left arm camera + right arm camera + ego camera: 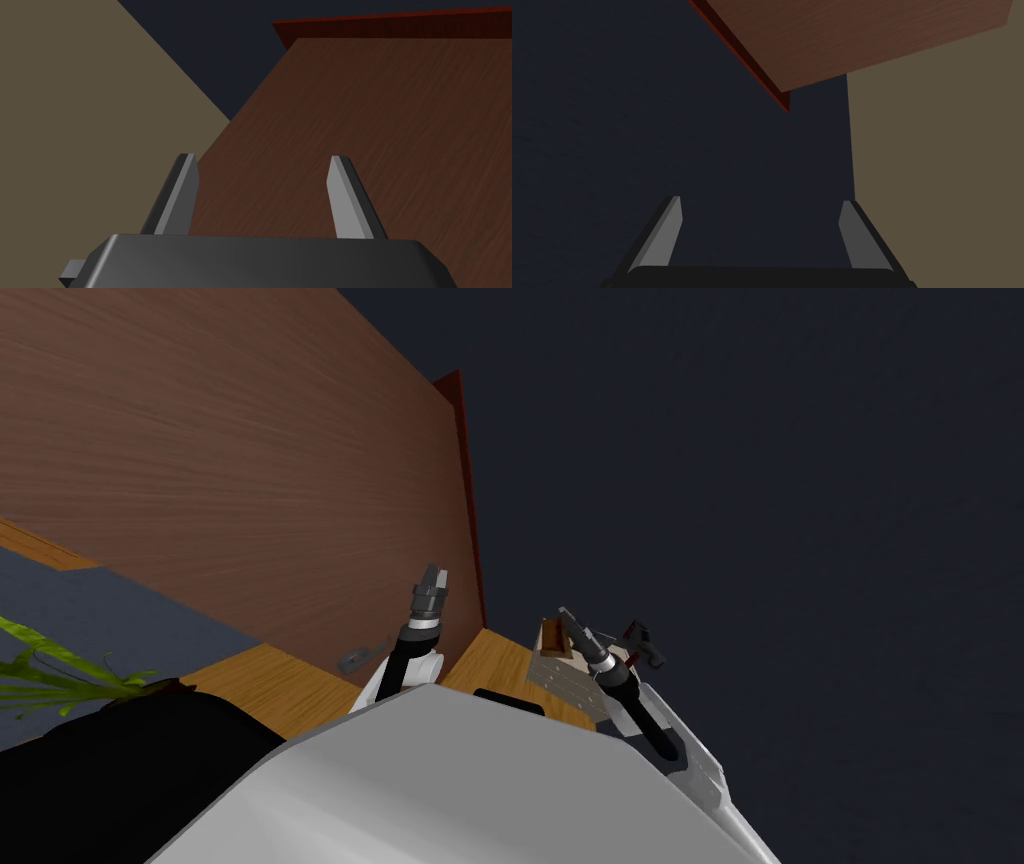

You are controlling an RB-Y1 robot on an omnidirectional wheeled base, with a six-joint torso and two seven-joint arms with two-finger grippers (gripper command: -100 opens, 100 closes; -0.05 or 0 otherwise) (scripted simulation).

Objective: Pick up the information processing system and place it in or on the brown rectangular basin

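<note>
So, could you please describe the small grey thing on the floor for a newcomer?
Start at the big brown wall. Where its foot meets the light wooden floor, the grey thing lies just left of the left arm. It alone is small and grey; the plant farther left is green.

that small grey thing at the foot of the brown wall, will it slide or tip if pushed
The grey thing lies low and flat on the wooden surface, so it would probably slide rather than tip or roll. It looks thin and rigid, so it is likely light. Lying flat, it may be awkward for the open left gripper to pinch.
</note>
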